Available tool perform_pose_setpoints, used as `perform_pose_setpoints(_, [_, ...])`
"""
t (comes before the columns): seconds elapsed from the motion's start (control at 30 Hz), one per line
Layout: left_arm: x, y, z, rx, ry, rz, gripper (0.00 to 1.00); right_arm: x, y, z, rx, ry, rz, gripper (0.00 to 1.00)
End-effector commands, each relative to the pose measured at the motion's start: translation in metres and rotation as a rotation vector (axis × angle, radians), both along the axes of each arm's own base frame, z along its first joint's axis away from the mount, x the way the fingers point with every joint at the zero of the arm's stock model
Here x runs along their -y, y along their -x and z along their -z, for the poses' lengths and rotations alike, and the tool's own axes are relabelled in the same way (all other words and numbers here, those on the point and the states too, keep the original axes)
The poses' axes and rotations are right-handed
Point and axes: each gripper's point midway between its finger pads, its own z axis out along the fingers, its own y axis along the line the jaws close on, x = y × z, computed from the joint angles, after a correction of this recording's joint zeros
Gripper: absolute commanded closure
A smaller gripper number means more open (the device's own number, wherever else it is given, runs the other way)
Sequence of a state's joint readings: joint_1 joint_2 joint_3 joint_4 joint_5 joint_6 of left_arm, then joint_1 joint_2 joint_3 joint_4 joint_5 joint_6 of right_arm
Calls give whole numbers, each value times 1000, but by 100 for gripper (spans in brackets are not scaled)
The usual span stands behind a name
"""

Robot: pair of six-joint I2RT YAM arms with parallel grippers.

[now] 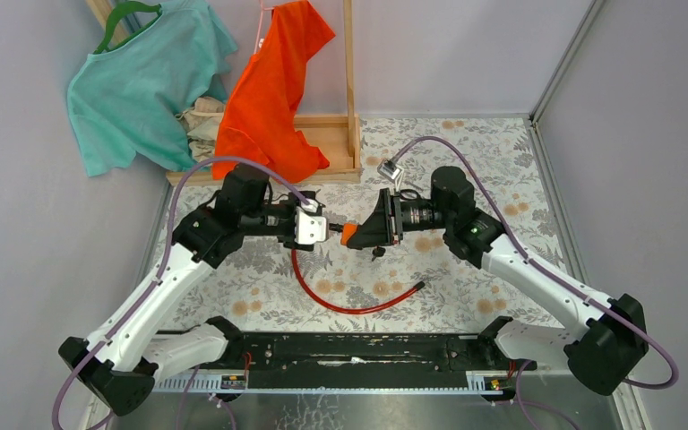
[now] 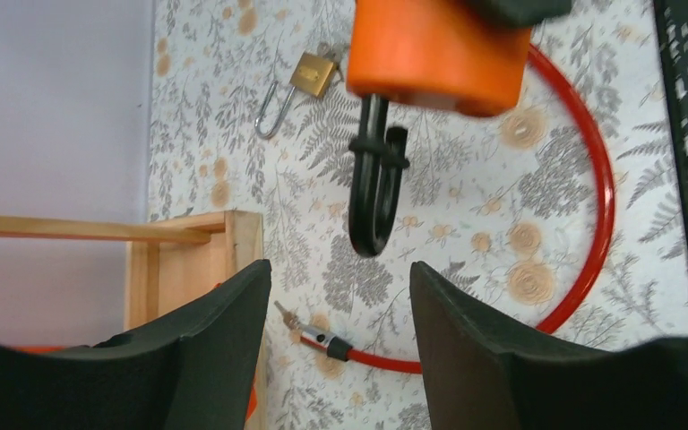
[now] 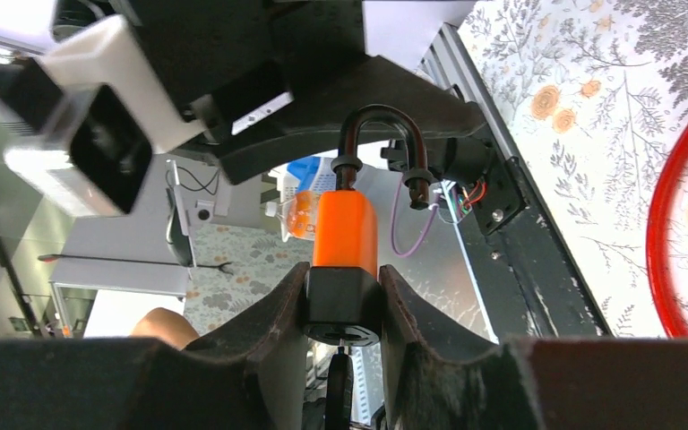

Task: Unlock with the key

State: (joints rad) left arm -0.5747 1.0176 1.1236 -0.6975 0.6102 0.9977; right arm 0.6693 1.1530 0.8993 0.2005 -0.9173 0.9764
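Observation:
My right gripper (image 3: 342,309) is shut on the black base of an orange padlock (image 3: 345,228), holding it above the table between the two arms (image 1: 351,235). Its black shackle (image 3: 381,143) points at the left gripper, and one leg looks free of the body. A dark key (image 3: 339,385) sticks in the base and hangs below it (image 1: 378,253). My left gripper (image 2: 340,300) stands open just short of the shackle (image 2: 376,179), with nothing between its fingers (image 2: 233,340). In the top view it (image 1: 331,231) faces the padlock closely.
A red cable (image 2: 596,179) loops over the floral table, its metal end (image 2: 318,339) under the left gripper. A small brass padlock (image 2: 312,73) lies open nearby. A wooden rack (image 1: 327,134) with orange and teal garments stands behind. A black rail (image 1: 358,349) runs along the near edge.

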Motion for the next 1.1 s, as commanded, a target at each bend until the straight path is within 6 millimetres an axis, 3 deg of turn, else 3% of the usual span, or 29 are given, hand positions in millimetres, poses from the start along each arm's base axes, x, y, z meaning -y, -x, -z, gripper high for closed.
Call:
perform_pose_setpoints(0.0, [12, 13, -25, -96, 90, 35, 36, -1, -5, -24, 122, -31, -13, 100])
perform_pose_setpoints(0.2, [15, -1, -32, -48, 110, 0, 44, -5, -10, -22, 102, -37, -7, 100])
perform_pose_setpoints(0.37, [9, -11, -16, 33, 37, -4, 62, -10, -13, -25, 57, -77, -12, 100])
perform_pose_setpoints(0.57, [4, -28, -17, 241, 8, -34, 74, -17, -23, -22, -3, -101, 17, 100])
perform_pose_setpoints(0.77, [-1, -46, -14, 601, -65, -86, 83, -25, -39, -11, -116, -123, 66, 100])
perform_pose_setpoints(0.87, [-5, -55, -20, 667, -57, -135, 86, -28, -43, 1, -164, -123, 77, 100])
perform_pose_setpoints(0.97, [-6, -63, -16, 653, -75, -172, 83, -28, -42, 11, -201, -124, 66, 100])
perform_pose_setpoints(1.07, [-8, -66, -3, 582, -86, -199, 49, -27, -48, 22, -212, -103, 87, 100])
